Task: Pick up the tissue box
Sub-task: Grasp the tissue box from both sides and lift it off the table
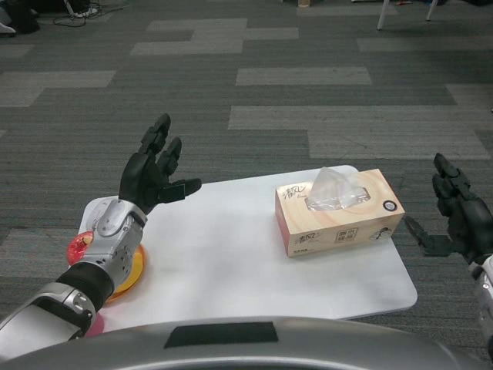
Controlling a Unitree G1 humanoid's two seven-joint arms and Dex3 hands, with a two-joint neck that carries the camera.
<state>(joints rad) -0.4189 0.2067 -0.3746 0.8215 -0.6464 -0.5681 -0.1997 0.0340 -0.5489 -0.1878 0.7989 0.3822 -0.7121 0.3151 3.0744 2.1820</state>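
Tissue box (pixel 340 210) on the right part of the white table (pixel 231 262), tissue poking up from the top slot. Likely light, thin cardboard — stiff at edges, crushable mid-wall. Best gripped across the short ends. Left hand (pixel 154 176) raised, fingers spread, empty; right hand (pixel 454 212) just beside the box — open, holding nothing.
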